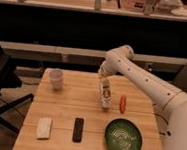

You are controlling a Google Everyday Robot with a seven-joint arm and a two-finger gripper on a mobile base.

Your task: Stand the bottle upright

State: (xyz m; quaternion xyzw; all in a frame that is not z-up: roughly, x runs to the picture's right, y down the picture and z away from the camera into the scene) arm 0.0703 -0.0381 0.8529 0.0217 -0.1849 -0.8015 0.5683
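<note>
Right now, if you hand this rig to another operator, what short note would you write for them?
End effector: above the table's middle, at the top of the bottle; its grip cannot be told.
Bottle: almost upright, slightly tilted, base at or near the table.
Done: bottle nearly vertical.
Left: probably straighten it, confirm it stands alone, withdraw.

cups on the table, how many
1: the white paper cup at the far left corner of the table. The tool is above the table's middle, at the top of the bottle.
</note>
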